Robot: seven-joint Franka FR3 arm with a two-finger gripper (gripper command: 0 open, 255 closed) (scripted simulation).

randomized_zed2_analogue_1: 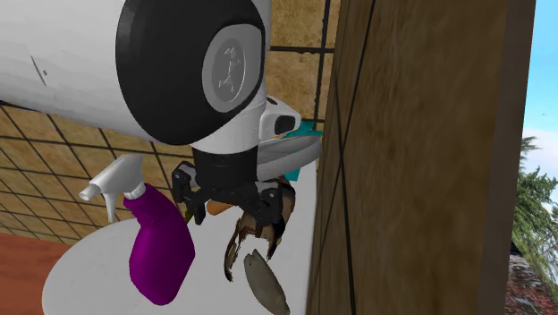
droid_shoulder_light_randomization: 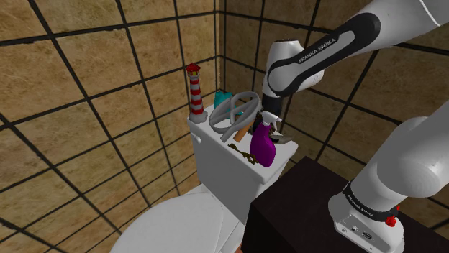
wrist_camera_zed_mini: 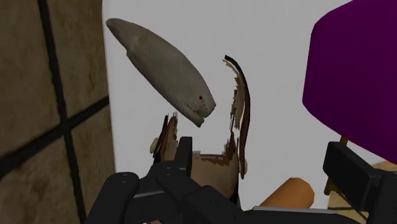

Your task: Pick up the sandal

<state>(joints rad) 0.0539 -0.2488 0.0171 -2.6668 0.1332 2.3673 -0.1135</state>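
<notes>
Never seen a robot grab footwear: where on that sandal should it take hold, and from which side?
Likely the upright brown strap of the sandal, come at from above with the jaws either side. Its grey sole lies flat on the white tank lid, giving little edge to pinch, while the strap stands clear of it.

Light in the shoulder view is soft and even: the tiled walls [droid_shoulder_light_randomization: 86,108] hold one warm mid-brown, the white arm [droid_shoulder_light_randomization: 410,165] grades from bright above to grey beneath, and the stand [droid_shoulder_light_randomization: 288,215] sits almost black. In the second exterior view a strip of bright blue sky [randomized_zed2_analogue_1: 541,72] glows at the right edge, and the brown wall [randomized_zed2_analogue_1: 402,161] beside it is dimmer. In the wrist view the toilet tank's top [wrist_camera_zed_mini: 273,63] is flat bright white, the spray bottle [wrist_camera_zed_mini: 356,70] a flat saturated purple, and the claw [wrist_camera_zed_mini: 261,153] dark with faint grey shading.
</notes>
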